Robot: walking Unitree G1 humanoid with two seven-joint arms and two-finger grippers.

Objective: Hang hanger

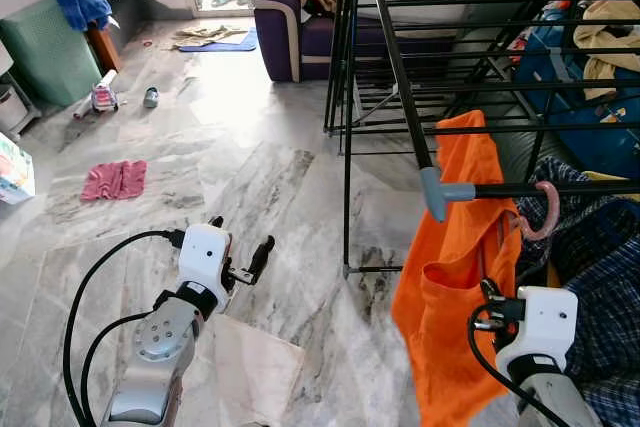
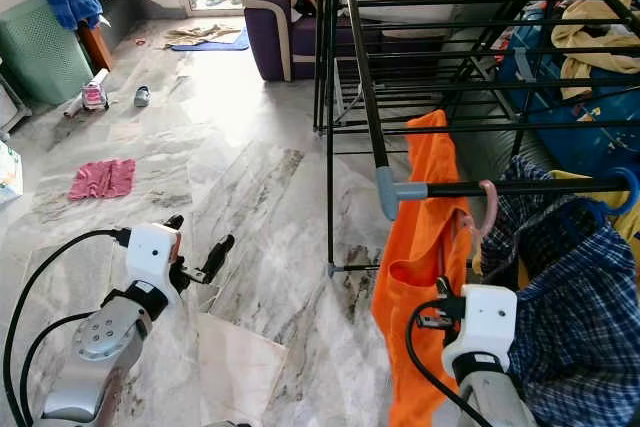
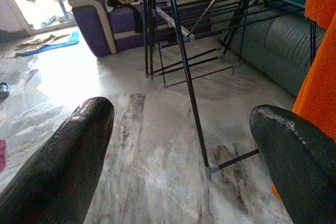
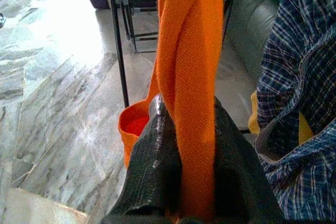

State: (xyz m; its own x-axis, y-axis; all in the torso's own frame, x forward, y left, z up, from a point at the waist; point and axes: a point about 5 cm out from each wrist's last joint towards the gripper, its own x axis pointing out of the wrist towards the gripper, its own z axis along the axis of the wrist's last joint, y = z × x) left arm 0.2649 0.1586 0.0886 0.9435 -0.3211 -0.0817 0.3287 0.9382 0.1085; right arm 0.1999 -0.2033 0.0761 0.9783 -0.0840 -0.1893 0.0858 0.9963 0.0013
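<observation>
Orange fabric garment (image 1: 455, 277) on a pink plastic hanger (image 1: 541, 213) is hooked over the black metal drying rack's rail (image 1: 545, 188), beside a blue checked shirt (image 2: 585, 297). Its cloth is pinched between the closed jaws of the right gripper (image 4: 190, 150). The left gripper (image 1: 250, 259) is held over the marble floor (image 1: 250, 177), jaws spread wide with nothing between them.

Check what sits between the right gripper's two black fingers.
A fold of the orange fabric garment that hangs by a pink hanger hook from the black drying rack; the right gripper clamps it, per the right wrist view.
</observation>
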